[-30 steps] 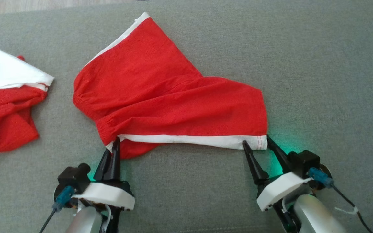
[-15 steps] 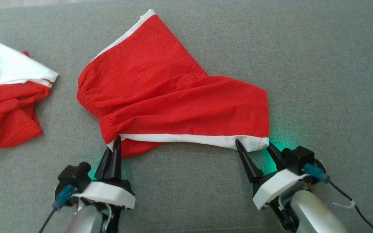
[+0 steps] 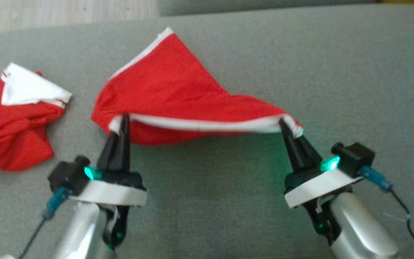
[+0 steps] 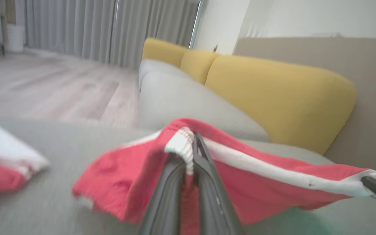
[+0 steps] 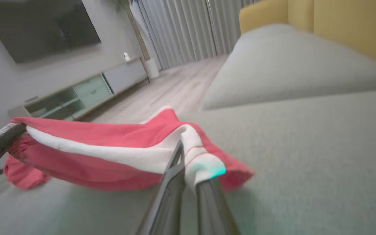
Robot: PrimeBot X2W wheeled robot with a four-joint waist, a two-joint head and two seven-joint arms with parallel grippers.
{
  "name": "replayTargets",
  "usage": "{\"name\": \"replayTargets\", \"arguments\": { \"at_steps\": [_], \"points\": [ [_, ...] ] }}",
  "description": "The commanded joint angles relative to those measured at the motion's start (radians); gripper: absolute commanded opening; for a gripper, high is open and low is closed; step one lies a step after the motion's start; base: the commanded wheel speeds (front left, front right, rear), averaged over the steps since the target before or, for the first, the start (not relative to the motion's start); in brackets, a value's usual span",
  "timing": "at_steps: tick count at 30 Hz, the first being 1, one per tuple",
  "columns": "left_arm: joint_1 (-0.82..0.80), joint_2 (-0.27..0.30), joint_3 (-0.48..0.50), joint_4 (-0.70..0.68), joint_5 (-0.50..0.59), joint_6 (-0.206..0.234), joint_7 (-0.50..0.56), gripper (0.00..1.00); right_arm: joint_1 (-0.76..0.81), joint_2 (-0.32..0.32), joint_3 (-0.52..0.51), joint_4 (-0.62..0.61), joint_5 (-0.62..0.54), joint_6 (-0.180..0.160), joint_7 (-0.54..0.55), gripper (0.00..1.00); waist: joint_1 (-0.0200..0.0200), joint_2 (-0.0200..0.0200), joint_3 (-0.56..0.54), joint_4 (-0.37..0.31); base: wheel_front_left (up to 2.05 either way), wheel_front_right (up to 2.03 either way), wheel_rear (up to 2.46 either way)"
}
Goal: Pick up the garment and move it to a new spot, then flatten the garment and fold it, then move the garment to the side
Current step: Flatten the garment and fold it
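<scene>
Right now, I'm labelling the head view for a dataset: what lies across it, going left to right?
Crumpled red-and-white garment → left gripper → red garment, its white hem stretched between the two grippers → right gripper.

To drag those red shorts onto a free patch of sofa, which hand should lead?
Probably the right hand: it grips the shorts by the white hem, with bare sofa beside it. The left hand faces another red garment.
</scene>
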Motion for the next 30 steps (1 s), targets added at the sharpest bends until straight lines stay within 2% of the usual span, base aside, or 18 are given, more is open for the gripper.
{"name": "replayTargets", "arguments": {
  "at_steps": [1,6,11,17,22,27,30],
  "points": [
    [-0.081,0.05,0.015,-0.087,0.002,0.002,-0.005,0.0,-0.04,-0.014,0.003,-0.084,0.019,0.007,-0.006,0.0,0.0,0.0,-0.067,0.001,0.0,0.0,0.0],
    [-0.214,0.153,-0.046,-0.174,-0.027,0.002,-0.005,0.0,-0.127,-0.07,-0.008,-0.219,0.055,0.007,-0.006,0.0,0.0,0.0,-0.152,-0.007,0.0,0.0,0.0],
    [-0.401,0.218,-0.1,-0.152,-0.11,0.002,-0.005,0.0,-0.277,-0.141,-0.014,-0.274,0.077,0.007,-0.006,0.0,0.0,0.0,-0.16,-0.009,0.0,0.0,0.0],
    [-0.581,0.222,-0.15,-0.069,-0.149,0.002,-0.004,0.0,-0.432,-0.167,-0.026,-0.248,0.074,0.007,-0.004,0.0,0.0,0.0,-0.102,-0.017,0.0,0.0,0.0],
    [-0.739,0.214,-0.171,0.055,-0.134,0.002,-0.004,0.0,-0.612,-0.147,-0.043,-0.113,0.05,0.007,-0.001,0.0,0.0,0.0,-0.004,-0.041,0.0,0.0,0.0],
    [-0.883,0.18,-0.104,0.108,-0.072,0.003,-0.005,0.0,-0.805,-0.1,-0.103,0.047,-0.006,0.007,-0.005,0.0,0.0,0.0,0.086,-0.06,0.0,0.0,0.0],
    [-0.907,0.154,-0.054,0.122,-0.05,0.003,-0.005,0.0,-0.871,-0.071,-0.149,0.074,-0.046,0.007,-0.006,0.0,0.0,0.0,0.112,-0.066,0.0,0.0,0.0]
  ]
}}
